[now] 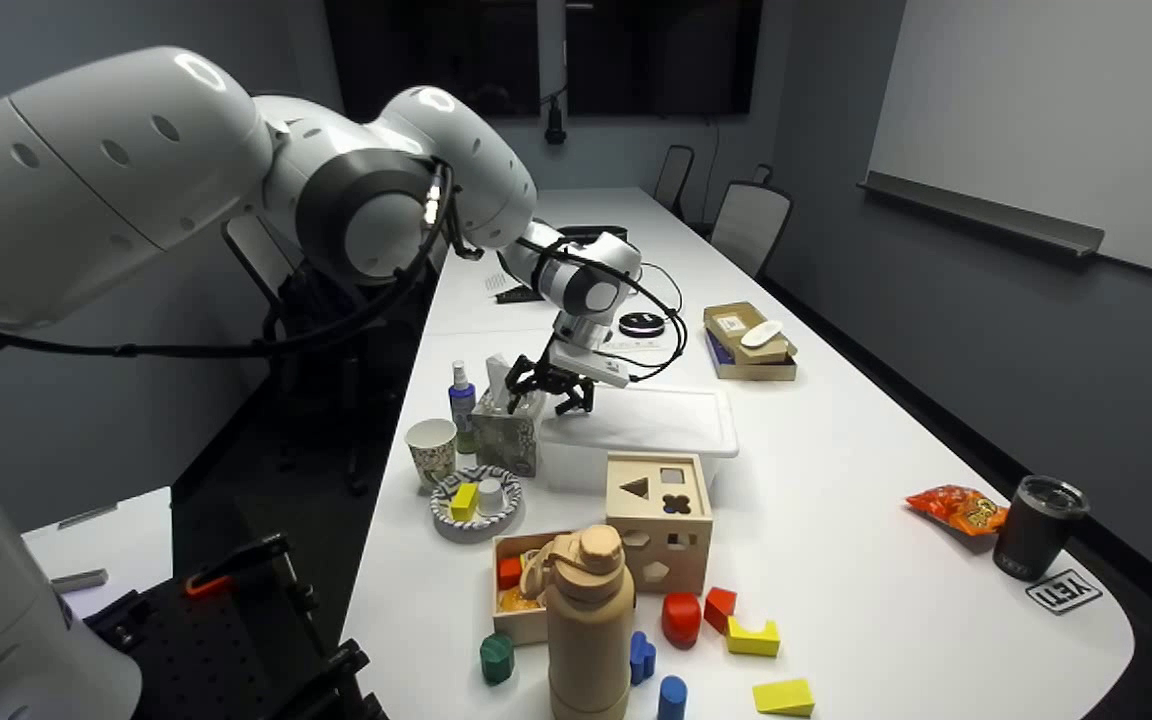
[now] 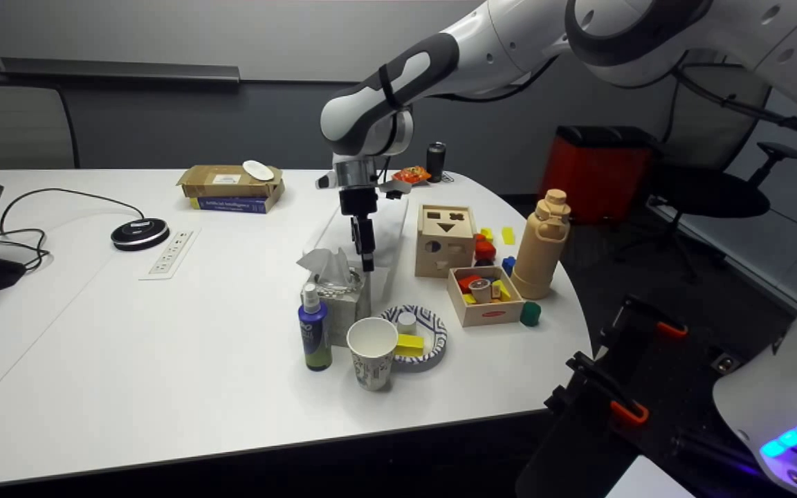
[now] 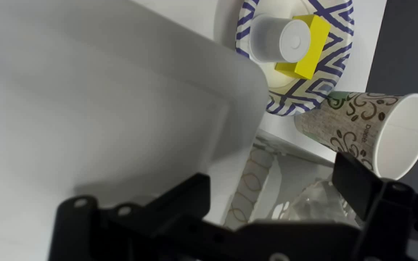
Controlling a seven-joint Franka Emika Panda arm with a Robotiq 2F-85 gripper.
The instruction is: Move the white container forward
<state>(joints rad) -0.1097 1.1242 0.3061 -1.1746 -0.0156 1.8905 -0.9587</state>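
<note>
Overhead, in an exterior view, the white robot arm point(image 1: 136, 170) stretches from the left and bends down over the table point(image 1: 836, 480). Leftmost on the tabletop stands a patterned paper cup point(image 1: 432, 452), with a blue and green spray bottle point(image 1: 462, 405) just beside it. Next is a patterned plate point(image 1: 443, 505) bearing a yellow block point(image 1: 463, 503) and a small white cup point(image 1: 490, 497); behind it stands a tissue box point(image 1: 507, 445), a tissue point(image 1: 497, 378) poking up from its top. The gripper point(image 3: 272, 177) hangs above, pointing down, its fingers point(image 3: 191, 197) spread apart: in the wrist view one finger shows against the white container point(image 1: 656, 420), the other against the tissue box and paper cup. Whether either touches anything cannot be told. The white container lies flat on the table, just right of the tissue box. In front of it are a shallow wooden box point(image 1: 519, 627) holding toy pieces point(image 1: 509, 573), an upright tan bottle point(image 1: 591, 625) and a wooden shape sorter point(image 1: 658, 550), with loose coloured blocks point(image 1: 753, 643) nearby. Farther right and back lies a cardboard box point(image 1: 746, 312) with a white oval object point(image 1: 762, 334) on top, and toward the right edge of the table an orange snack bag point(image 1: 961, 508) rests just beside a black tumbler point(image 1: 1034, 530).
</note>
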